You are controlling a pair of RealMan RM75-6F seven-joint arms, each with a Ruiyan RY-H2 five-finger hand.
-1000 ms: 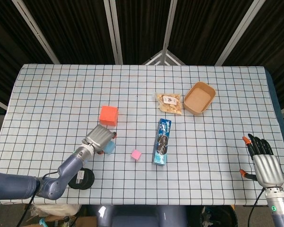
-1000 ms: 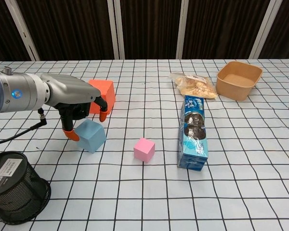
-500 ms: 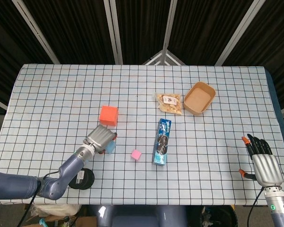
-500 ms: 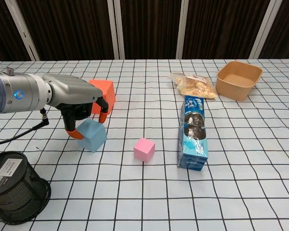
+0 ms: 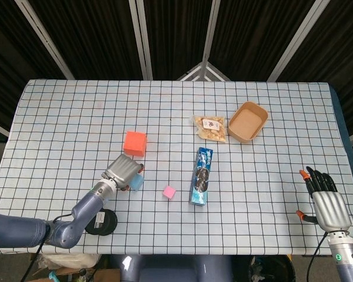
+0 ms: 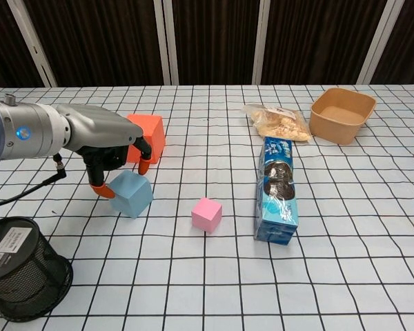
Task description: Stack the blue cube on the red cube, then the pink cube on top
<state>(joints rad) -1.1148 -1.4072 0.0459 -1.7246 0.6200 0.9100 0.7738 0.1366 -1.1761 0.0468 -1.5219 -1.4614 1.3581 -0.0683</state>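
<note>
The blue cube (image 6: 132, 194) sits on the table, just in front of the red cube (image 6: 148, 136). My left hand (image 6: 107, 141) hovers over the blue cube with its fingers spread. The orange thumb tip is at the cube's left edge and another fingertip is behind the cube; the hand does not grip it. From the head view the left hand (image 5: 122, 171) hides most of the blue cube (image 5: 137, 183), below the red cube (image 5: 135, 143). The pink cube (image 6: 206, 214) lies alone to the right. My right hand (image 5: 327, 202) hovers open at the table's near right edge, holding nothing.
A blue cookie box (image 6: 277, 189) lies lengthwise right of the pink cube. Behind it are a snack bag (image 6: 279, 121) and a brown bowl (image 6: 341, 114). A black mesh cup (image 6: 21, 269) stands at the near left, close under my left forearm.
My left hand has barely moved, and the thumb tip is still at the blue cube's side. The cubes have not moved. The right hand stayed in place.
</note>
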